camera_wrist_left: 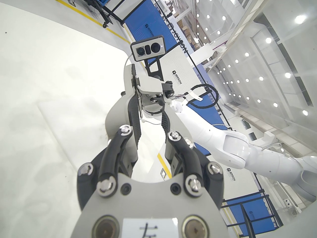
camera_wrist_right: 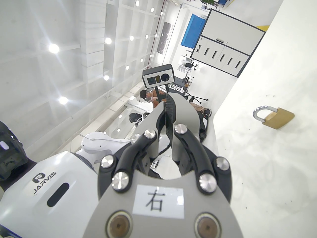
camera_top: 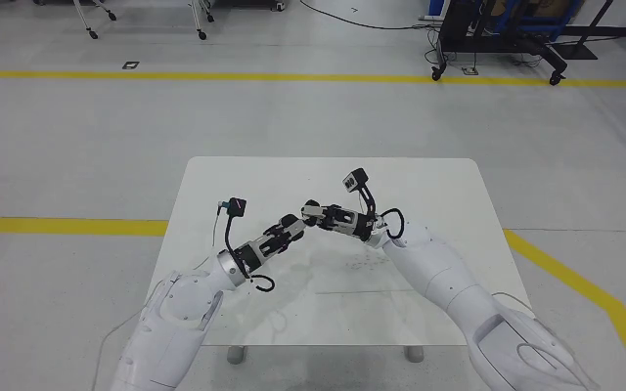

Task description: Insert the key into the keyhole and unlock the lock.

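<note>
the two arms meet over the middle of the white desk (camera_top: pixel 245 186), their tips almost touching above the surface. the left gripper (camera_top: pixel 294 224) comes in from the robot's near left, the right gripper (camera_top: pixel 309 211) from the near right, and they face each other nose to nose.

in the left wrist view the left jaws stand apart, with a clear gap between the black ribbed pads (camera_wrist_left: pixel 135 115). the front of the right gripper sits just beyond that gap, with the right arm's wrist camera (camera_wrist_left: pixel 147 48) above it. nothing can be made out between the left pads themselves.

in the right wrist view the right jaws are drawn together, leaving a thin dark slit between the grey fingers (camera_wrist_right: pixel 183 117). whether the key is pinched in that slit cannot be told. the left arm's wrist camera (camera_wrist_right: pixel 158 76) shows just past the tips.

the lock (camera_wrist_right: pixel 275 118), a brass padlock with a silver shackle, lies flat on the desk, off to one side and well apart from both grippers. neither gripper touches it. whether its shackle is seated or sprung is too small to judge.

yellow lines (camera_top: pixel 293 76) run across the grey floor around the desk.
</note>
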`<state>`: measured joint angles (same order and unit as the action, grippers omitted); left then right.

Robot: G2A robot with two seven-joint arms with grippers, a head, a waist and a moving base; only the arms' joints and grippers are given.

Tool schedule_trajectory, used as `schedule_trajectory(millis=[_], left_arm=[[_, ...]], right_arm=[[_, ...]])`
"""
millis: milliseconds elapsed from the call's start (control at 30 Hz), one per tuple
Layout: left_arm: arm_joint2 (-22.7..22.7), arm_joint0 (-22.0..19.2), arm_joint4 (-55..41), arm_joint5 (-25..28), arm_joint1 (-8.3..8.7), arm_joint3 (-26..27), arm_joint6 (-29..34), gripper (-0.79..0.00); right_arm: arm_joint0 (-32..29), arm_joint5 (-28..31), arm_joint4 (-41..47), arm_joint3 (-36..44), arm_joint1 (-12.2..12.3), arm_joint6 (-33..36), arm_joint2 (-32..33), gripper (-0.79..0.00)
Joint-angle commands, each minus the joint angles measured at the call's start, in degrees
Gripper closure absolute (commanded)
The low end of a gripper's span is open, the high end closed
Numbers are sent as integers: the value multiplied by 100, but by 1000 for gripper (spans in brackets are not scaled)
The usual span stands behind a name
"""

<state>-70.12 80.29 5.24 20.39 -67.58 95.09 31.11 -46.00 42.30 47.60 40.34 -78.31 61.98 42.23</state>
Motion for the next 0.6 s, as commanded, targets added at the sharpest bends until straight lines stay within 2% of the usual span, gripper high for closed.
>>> schedule_trajectory(millis=[0, 333, 567], left_arm=[[9, 1, 3, -8, 1, 0, -6, -139], [33, 16, 94, -99, 10, 9, -64, 0], [51, 11, 185, -311, 12, 26, -123, 0]], right_arm=[[-5, -7, -33, 3, -7, 6, 16, 0], [-49, -8, -178, -6, -27, 8, 152, 0], [-79, -14, -294, 48, -30, 14, 242, 0]])
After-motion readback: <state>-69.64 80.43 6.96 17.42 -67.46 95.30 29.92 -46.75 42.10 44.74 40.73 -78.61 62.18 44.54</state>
